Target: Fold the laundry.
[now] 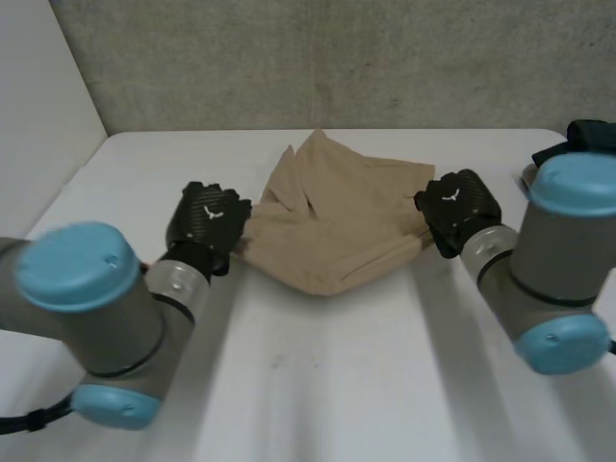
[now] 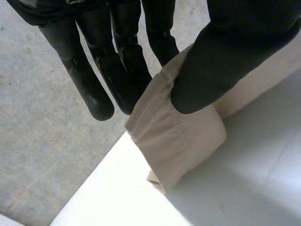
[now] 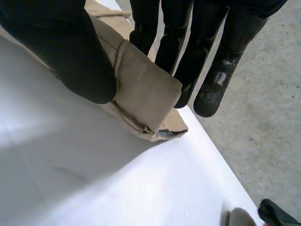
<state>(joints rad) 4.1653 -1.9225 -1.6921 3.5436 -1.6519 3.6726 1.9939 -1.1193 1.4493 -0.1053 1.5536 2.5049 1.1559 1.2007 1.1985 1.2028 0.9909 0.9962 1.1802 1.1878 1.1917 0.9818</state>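
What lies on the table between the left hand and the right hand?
The tan cloth, in the head view. It spans the whole stretch: the left hand pinches one end, the right hand the other.

A tan twill cloth garment (image 1: 332, 226) lies rumpled and partly folded on the white worktop (image 1: 337, 385), peaked toward the far edge. The left hand (image 1: 205, 219) pinches its left end, the right hand (image 1: 460, 207) its right.
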